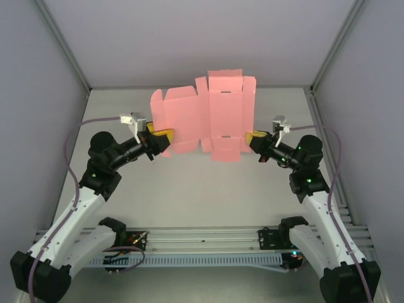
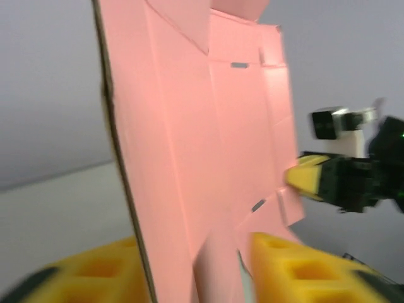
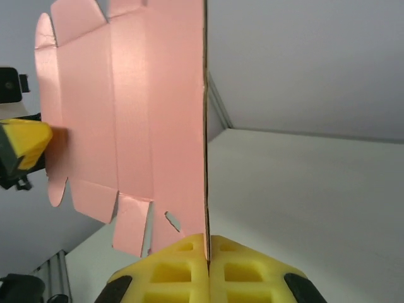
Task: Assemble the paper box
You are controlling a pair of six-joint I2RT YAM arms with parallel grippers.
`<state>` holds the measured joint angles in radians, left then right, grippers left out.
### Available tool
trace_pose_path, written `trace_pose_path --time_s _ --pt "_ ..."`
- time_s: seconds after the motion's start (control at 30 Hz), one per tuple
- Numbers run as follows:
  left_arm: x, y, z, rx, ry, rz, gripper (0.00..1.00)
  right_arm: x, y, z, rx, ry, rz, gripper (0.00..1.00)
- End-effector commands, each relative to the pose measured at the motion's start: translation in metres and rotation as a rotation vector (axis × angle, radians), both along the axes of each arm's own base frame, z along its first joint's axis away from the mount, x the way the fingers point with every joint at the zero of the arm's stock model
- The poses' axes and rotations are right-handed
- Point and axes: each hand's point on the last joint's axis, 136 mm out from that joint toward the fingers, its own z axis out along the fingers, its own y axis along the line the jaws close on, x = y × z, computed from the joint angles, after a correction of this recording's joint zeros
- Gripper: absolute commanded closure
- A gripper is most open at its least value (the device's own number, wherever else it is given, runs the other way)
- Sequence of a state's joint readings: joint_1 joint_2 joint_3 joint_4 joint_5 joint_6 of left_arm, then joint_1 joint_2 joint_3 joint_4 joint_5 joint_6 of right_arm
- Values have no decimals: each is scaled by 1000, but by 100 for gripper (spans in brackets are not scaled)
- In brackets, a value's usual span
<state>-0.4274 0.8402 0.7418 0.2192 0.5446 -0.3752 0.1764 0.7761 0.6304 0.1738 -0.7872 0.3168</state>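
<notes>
So: flat pink die-cut card sheet (image 1: 211, 113) looks light, floppy. Right gripper (image 3: 207, 243) pinches right edge; left gripper (image 2: 196, 252) jaws spread around left edge. Best hold: panel edges, not flaps.

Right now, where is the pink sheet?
In the overhead view the pink sheet is held up at centre, between the left gripper and the right gripper, which pinches its right edge.

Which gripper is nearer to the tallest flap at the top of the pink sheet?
Right. The right gripper pinches the sheet at its edge, below the flap; the left gripper is at the opposite edge.
</notes>
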Motion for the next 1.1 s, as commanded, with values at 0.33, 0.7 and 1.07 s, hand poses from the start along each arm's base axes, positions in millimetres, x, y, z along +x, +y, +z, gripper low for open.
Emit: trace_pose_path --time_s 0.33,0.7,1.07 --pt "65 121 -103 374 445 834 0 35 23 -164 -918 142 -60 100" --pt "102 63 -118 367 462 589 0 79 45 -151 -1411 -487 -265 100" --pt "134 24 -136 373 508 430 0 66 68 -149 -1343 -691 -241 100"
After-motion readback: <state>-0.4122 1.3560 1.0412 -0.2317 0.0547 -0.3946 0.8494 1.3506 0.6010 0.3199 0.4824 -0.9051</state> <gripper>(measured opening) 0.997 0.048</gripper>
